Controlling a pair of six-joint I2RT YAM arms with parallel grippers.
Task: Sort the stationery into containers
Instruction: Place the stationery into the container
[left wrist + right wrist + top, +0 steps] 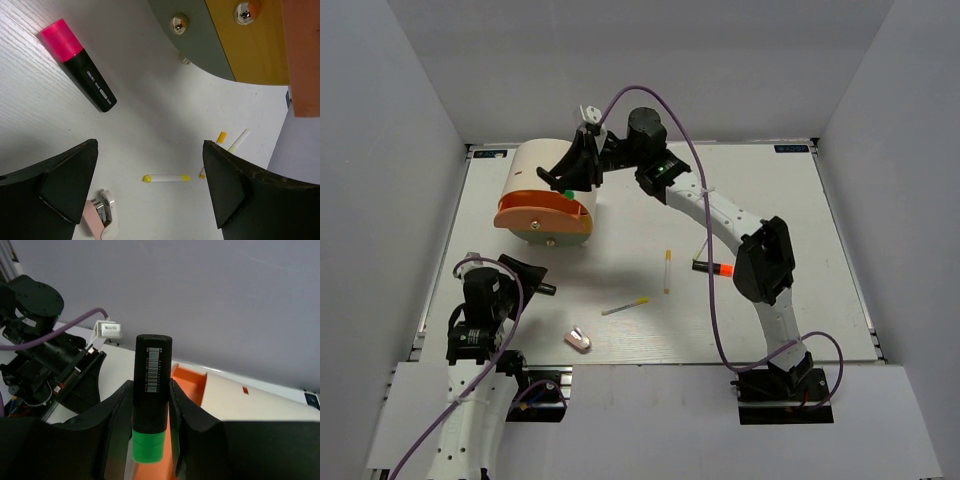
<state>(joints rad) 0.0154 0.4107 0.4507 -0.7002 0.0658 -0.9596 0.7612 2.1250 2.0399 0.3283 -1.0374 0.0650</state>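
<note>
Right hand (150, 412) clamped on green-capped marker (153, 375), cap down, above the cream container (530, 165) at far left. Left hand (149, 187) spread wide above near-left tabletop (150, 125); pink-capped marker (80, 65) lies loose there.

right arm (720, 215) stretched far and leftward, jaws clamped; left arm (480, 305) tucked low, jaws apart

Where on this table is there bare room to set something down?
Widest bare patch: the table's right side, between the right arm and the right edge. A smaller one along the near edge, between the stapler and that arm's base. Crowded: the centre, with two pens and the orange-capped marker, and the left, around the container and left end effector.
</note>
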